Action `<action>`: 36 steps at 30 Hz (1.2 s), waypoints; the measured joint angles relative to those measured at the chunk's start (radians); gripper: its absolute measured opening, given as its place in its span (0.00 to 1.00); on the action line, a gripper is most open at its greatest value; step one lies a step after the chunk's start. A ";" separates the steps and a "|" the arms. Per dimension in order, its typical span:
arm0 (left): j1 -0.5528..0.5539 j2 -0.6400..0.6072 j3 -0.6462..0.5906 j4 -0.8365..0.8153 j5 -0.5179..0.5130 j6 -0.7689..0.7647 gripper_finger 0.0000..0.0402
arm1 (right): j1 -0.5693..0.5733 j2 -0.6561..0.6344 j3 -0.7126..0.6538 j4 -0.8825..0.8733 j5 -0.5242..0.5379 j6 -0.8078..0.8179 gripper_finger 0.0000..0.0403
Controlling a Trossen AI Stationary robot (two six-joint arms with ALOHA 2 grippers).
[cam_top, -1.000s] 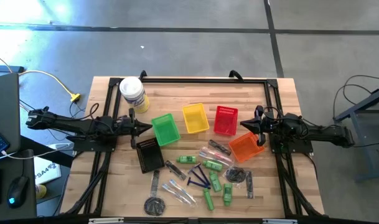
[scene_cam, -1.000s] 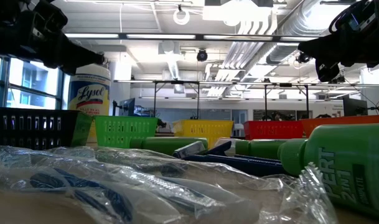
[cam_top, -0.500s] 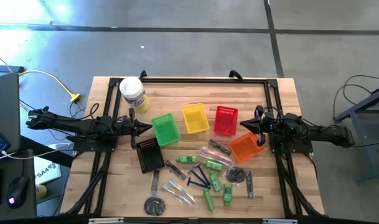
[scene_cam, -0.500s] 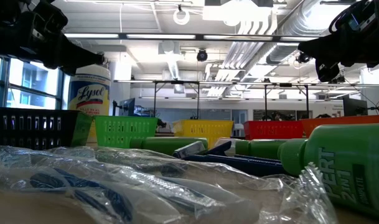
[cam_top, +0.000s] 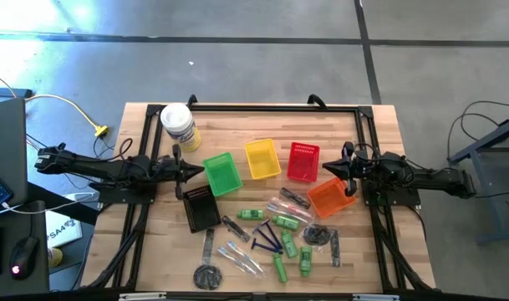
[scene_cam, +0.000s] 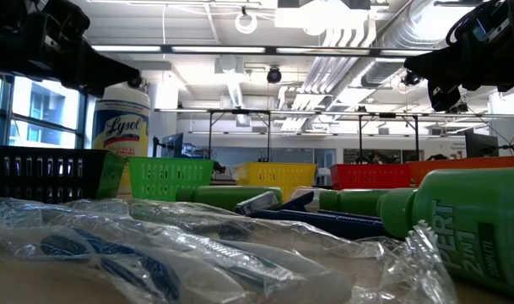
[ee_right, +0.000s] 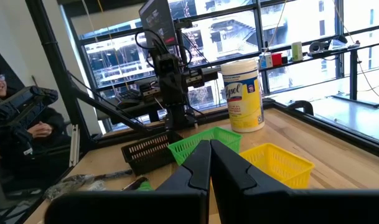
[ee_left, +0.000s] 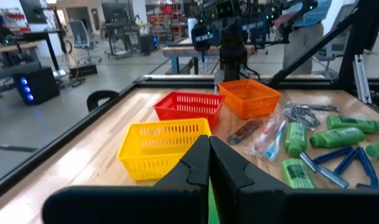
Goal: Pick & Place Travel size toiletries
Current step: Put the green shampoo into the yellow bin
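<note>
The travel size toiletries lie scattered on the near half of the wooden table: green mini bottles, dark blue razors, clear-wrapped sticks, a comb and a round piece. My left gripper hovers shut and level at the table's left side, beside the green basket. My right gripper hovers shut at the right side, over the gap between the red basket and the orange basket. Neither holds anything.
A yellow basket stands between the green and red ones; a black basket sits near the left arm. A white wipes canister stands at the far left. A black frame runs along the table's edges. People show in the room beyond.
</note>
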 joint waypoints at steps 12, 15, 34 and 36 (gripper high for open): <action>0.000 0.000 0.000 0.013 0.000 0.010 0.00 | 0.000 0.000 0.000 0.009 0.000 0.000 0.00; 0.000 0.001 0.000 0.012 0.000 0.006 0.00 | 0.000 0.000 0.000 0.009 0.003 0.000 0.00; 0.000 0.001 0.001 0.120 0.002 -0.004 0.00 | 0.000 0.000 0.000 0.016 -0.012 -0.075 0.00; 0.000 0.001 0.001 0.118 0.002 0.024 0.00 | 0.000 0.002 0.000 0.017 -0.033 -0.083 0.00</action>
